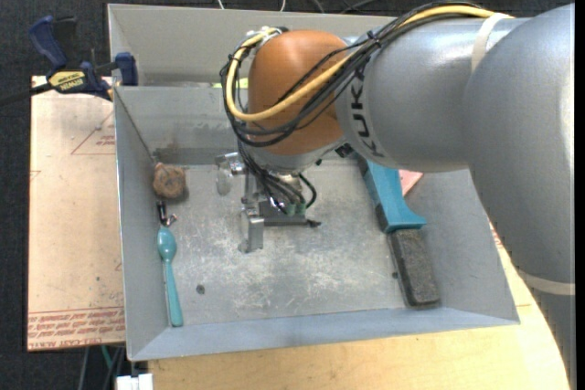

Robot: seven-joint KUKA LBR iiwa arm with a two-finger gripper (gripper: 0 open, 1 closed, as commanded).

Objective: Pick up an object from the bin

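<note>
My gripper (252, 231) hangs low over the middle of the bin floor, just below the orange cover, with bare grey floor under its tip. A brown, rock-like lump (170, 181) lies to its left by the left wall. Below the lump lies a small dark piece (165, 216), and under that a teal plastic spoon (168, 274) lies lengthwise along the left wall, bowl at the top. I see nothing held in the gripper.
A blue-handled brush (395, 201) with a dark grey block end (416, 268) lies along the right side of the bin, partly under the arm. A tiny dark speck (199, 290) sits on the floor near the front. The arm covers the bin's back right.
</note>
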